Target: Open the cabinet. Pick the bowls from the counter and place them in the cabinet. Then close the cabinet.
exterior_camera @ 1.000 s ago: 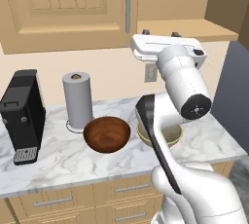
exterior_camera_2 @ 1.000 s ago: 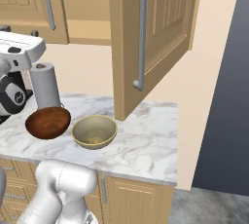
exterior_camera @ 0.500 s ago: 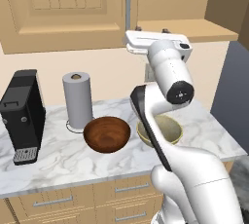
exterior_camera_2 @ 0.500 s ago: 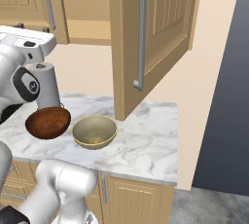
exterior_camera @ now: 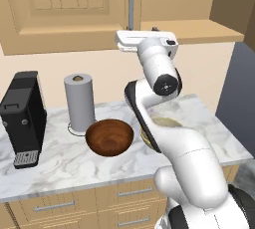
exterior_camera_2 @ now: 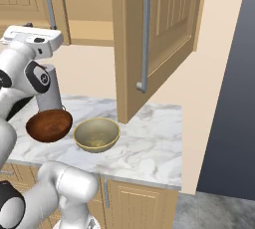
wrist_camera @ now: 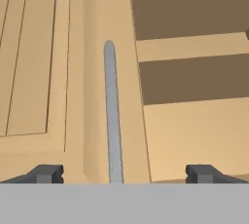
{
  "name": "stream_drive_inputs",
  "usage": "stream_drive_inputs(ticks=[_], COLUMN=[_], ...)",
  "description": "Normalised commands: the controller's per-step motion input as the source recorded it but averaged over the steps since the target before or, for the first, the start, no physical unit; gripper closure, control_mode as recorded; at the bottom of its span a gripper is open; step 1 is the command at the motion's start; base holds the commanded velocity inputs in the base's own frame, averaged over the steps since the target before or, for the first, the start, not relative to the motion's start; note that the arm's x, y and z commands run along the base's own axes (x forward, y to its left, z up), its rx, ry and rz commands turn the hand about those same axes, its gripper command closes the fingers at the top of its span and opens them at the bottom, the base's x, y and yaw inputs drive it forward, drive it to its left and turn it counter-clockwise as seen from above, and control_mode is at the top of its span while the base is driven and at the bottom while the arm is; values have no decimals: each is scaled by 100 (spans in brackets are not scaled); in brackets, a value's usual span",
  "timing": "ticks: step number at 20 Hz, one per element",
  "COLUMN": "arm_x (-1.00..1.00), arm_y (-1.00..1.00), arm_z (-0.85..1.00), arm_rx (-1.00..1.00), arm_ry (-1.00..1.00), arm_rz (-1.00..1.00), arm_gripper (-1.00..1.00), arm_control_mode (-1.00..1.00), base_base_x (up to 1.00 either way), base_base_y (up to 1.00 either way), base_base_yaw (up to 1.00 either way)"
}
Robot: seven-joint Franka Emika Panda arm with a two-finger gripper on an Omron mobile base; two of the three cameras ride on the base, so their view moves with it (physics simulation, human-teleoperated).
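Wood bowl (exterior_camera: 109,136) at 9 o'clock of beige bowl (exterior_camera_2: 96,134), both on counter (exterior_camera_2: 144,148). Cabinet (exterior_camera_2: 154,34) w/ right door swung open, left door shut. Gripper (wrist_camera: 124,174) spread wide, empty, facing left door's handle (wrist_camera: 113,121) near 12 o'clock.

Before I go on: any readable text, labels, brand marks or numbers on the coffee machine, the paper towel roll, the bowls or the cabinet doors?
None: no view shows any readable text.
Coffee machine: plain black front, no brand mark or numbers legible.
Paper towel roll: blank.
Wooden bowl and beige bowl: unmarked.
Cabinet doors and their bar handles: no labels or signs.
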Motion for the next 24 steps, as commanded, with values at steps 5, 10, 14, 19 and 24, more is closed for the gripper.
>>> stream_drive_inputs(ticks=[5,10,14,19,24], arm_x=[58,48,51,44,65], arm_y=[16,8,21,17,-3], arm_z=[0,0,0,0,0], arm_rx=[-4,-1,-1,-1,0], arm_ry=[0,0,0,0,0], arm_rz=[0,0,0,0,0], arm_gripper=[-100,-100,-100,-100,100], arm_control_mode=[-100,-100,-100,-100,-100], base_base_x=[0,0,0,0,0], base_base_y=[0,0,0,0,0], base_base_yaw=[0,0,0,0,0])
